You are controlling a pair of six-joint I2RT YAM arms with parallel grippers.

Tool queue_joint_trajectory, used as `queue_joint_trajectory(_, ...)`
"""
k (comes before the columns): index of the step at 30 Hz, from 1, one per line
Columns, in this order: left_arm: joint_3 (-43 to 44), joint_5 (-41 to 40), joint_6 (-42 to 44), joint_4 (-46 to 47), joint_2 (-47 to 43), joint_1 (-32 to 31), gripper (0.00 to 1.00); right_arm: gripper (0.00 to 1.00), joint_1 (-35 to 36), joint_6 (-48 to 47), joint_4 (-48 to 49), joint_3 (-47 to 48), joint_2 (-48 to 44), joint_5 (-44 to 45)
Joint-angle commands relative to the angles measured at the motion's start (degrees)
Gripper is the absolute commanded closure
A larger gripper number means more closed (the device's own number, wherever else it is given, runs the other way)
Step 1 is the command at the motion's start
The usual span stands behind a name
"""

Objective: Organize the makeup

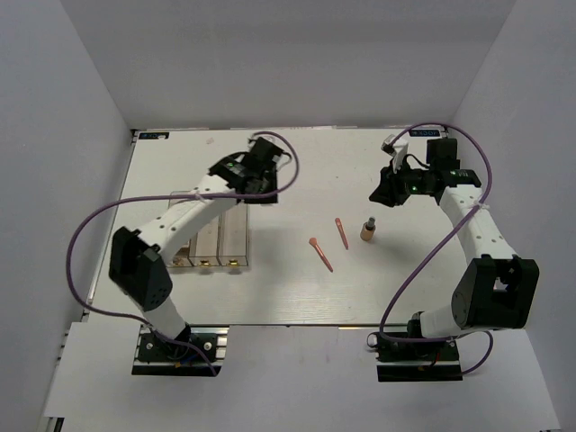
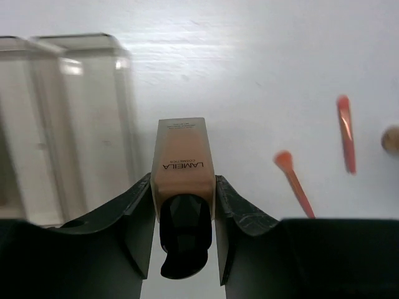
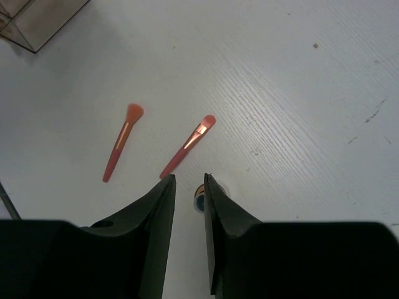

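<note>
Left pincer (image 2: pixel 184 182) clamps tan bottle (image 2: pixel 182 163), dark cap toward the wrist, box (image 2: pixel 81 124) just beside. Right pincer (image 3: pixel 189 179) jaws nearly together, grip unclear; pink sticks (image 3: pixel 187 147) lie just ahead.

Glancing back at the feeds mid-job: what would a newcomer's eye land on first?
The left gripper is clamped on a tan bottle with a dark cap, beside the clear box. Two coral-pink brushes lie loose mid-table, and a second tan bottle stands just right of them.
</note>
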Motion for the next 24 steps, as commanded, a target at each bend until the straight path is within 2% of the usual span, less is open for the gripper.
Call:
queue_joint_trajectory(1,-3.02,-4.43,-0.42,0.58,-5.18,5.96,1.0,0.7,0.81,-5.02,-3.86,-1.05,-1.97,-3.24)
queue_joint_trajectory(3,-5.39,-4.6,0.55,0.75,-6.85,9.73,1.0,0.68,1.25,-5.9,-3.95,-1.49,-2.58,-3.33)
queue_joint_trajectory(10,-14.89,-5.75,2.83,3.12,-12.21,20.46,1.0,0.45,2.39,-9.41,-6.41,-1.75,-3.55,-2.1)
queue_joint_trajectory(17,-18.93,-2.68,5.21,4.88,-12.57,25.57,0.99,0.38,2.92,-9.6,-7.11,-1.84,-3.29,-1.23)
queue_joint_trajectory(18,-19.46,-2.15,5.38,5.14,-12.14,25.58,0.91,0.34,2.92,-9.42,-6.77,-1.84,-3.12,-0.87)
queue_joint_trajectory(19,-20.25,-1.36,5.39,5.67,-11.96,25.58,0.84,0.27,2.83,-9.51,-6.76,-1.76,-3.03,0.0)
queue_joint_trajectory(21,-21.22,0.05,5.47,6.37,-11.43,26.19,0.76,0.15,3.01,-9.42,-6.67,-1.23,-2.5,1.14)
queue_joint_trajectory(22,-22.09,1.01,5.3,6.99,-11.25,26.19,0.67,0.11,3.09,-9.42,-6.5,-1.05,-2.32,2.89)
queue_joint_trajectory(24,-22.8,1.99,5.3,7.34,-11.16,26.71,0.6,0.11,2.92,-9.77,-6.41,-0.18,-1.88,4.57)
